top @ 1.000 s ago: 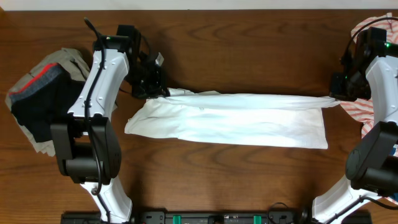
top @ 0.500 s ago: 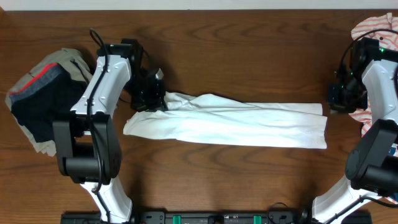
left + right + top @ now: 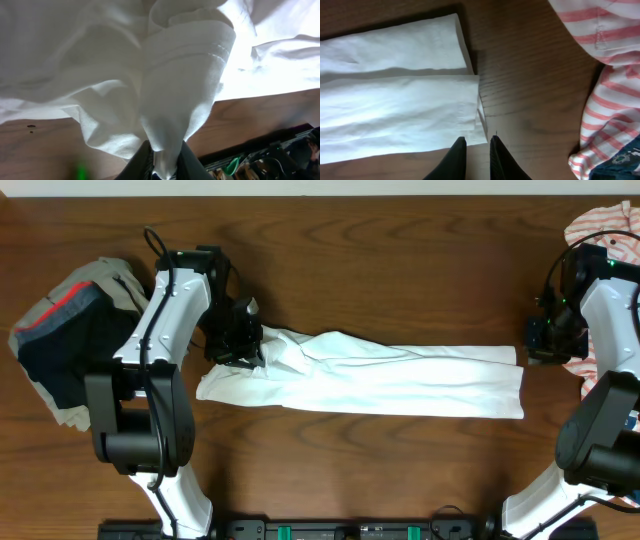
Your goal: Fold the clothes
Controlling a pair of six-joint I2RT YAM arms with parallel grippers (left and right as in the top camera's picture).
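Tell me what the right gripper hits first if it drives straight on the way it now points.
Most likely the hem corner of the white garment, which lies just ahead of the right gripper. Bare table sits right beside that corner, and depth is unclear in the wrist view.

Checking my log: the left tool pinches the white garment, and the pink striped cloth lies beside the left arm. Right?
No. The left tool does pinch the white garment, but the pink striped cloth lies beside the right arm, as the overhead view shows.
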